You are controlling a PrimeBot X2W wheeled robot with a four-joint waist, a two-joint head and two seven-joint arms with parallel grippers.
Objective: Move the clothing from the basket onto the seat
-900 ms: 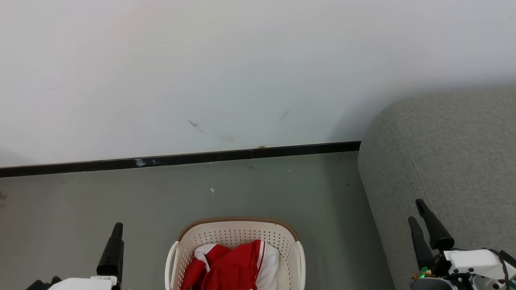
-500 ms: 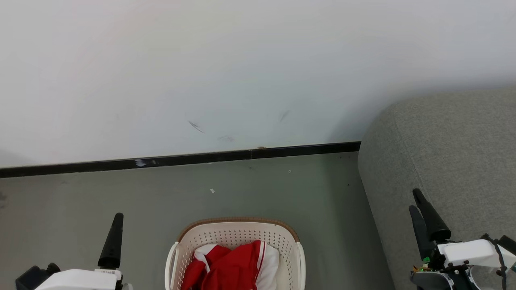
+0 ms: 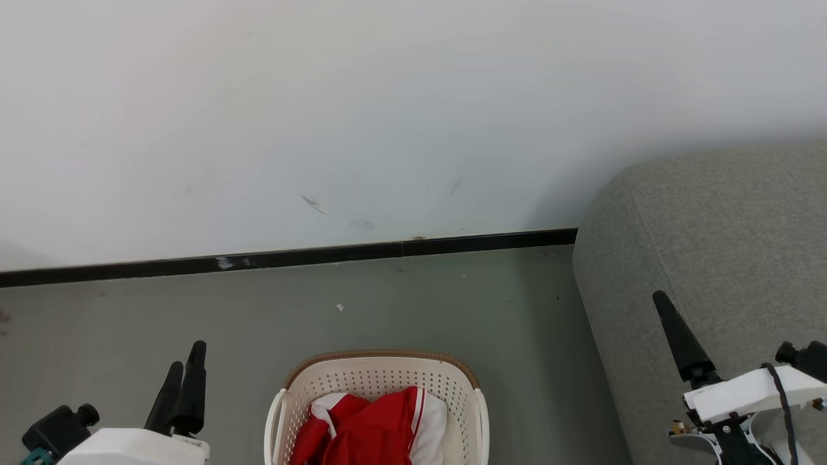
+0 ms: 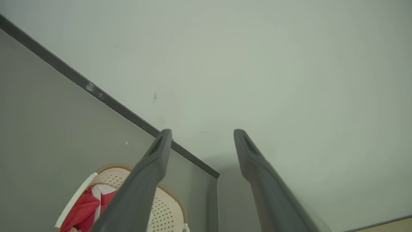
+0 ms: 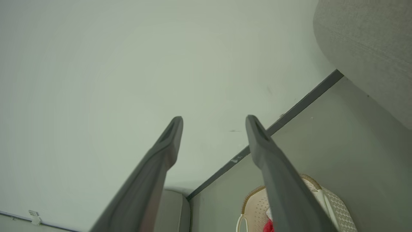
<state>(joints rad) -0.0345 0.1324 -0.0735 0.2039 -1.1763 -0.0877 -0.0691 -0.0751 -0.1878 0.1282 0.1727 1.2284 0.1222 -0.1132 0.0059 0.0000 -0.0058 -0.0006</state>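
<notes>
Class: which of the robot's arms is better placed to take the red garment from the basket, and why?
Probably the left. In the head view the left gripper, fingers open, is nearer the basket holding the clothing; the right gripper is farther, by the seat.

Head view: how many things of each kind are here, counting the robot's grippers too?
grippers: 2 (left gripper, right gripper)
basket: 1
clothing: 1
seat: 1
total: 5
</notes>
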